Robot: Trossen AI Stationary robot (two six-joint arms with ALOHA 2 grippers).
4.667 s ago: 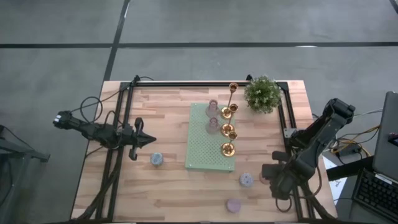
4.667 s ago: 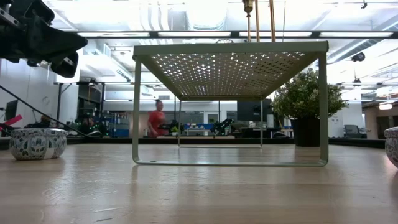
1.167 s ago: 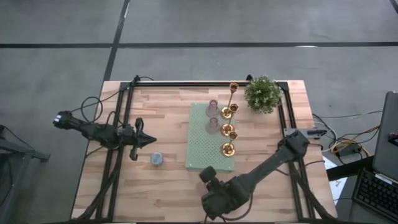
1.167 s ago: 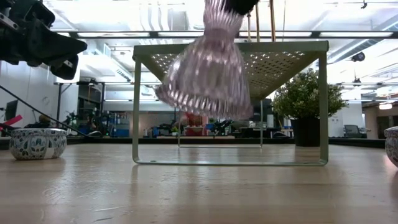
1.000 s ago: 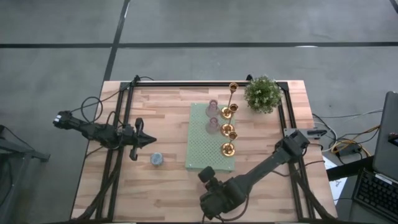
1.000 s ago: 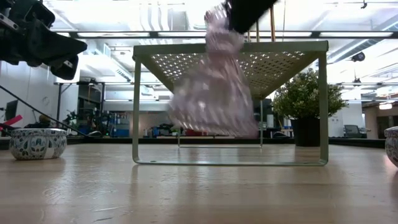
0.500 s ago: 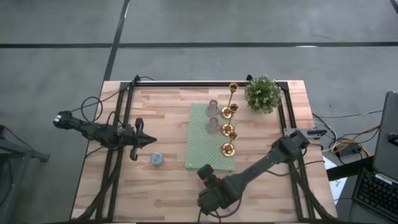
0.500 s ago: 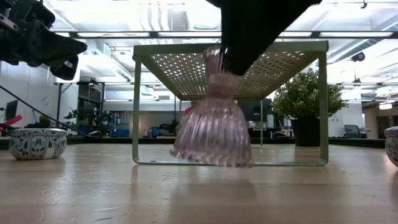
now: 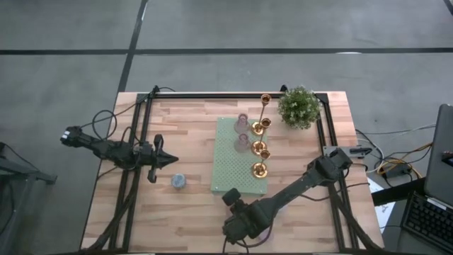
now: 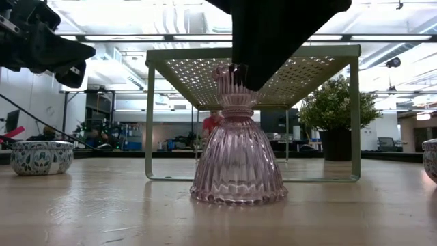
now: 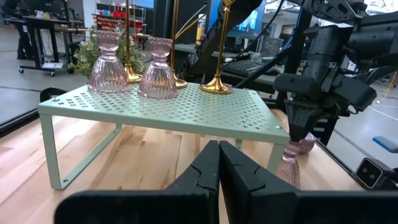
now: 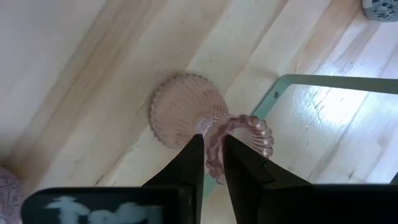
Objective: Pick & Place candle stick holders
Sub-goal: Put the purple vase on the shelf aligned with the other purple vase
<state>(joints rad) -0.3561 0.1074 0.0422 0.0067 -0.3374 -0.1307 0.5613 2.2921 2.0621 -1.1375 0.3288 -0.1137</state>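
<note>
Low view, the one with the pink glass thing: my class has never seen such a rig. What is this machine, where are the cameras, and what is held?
Two robot arms work at a wooden table. One camera looks down from above, one sits at table height, and one rides on each wrist. The right gripper pinches the rim of a pink glass candle holder, which stands on the table before a green perforated rack carrying gold holders and two pink holders. The left gripper waits shut, empty.

Raised perforated mat [image 9: 239, 159] at table centre, gold holders [image 9: 259, 146] along its right edge, two glass holders [image 9: 242, 132] at its far end, potted plant [image 9: 298, 107] far right, another glass holder [image 10: 238, 147] standing on the table [image 9: 191, 134] just off the mat's near edge, small patterned cup [image 9: 178, 181] left of the mat.
</note>
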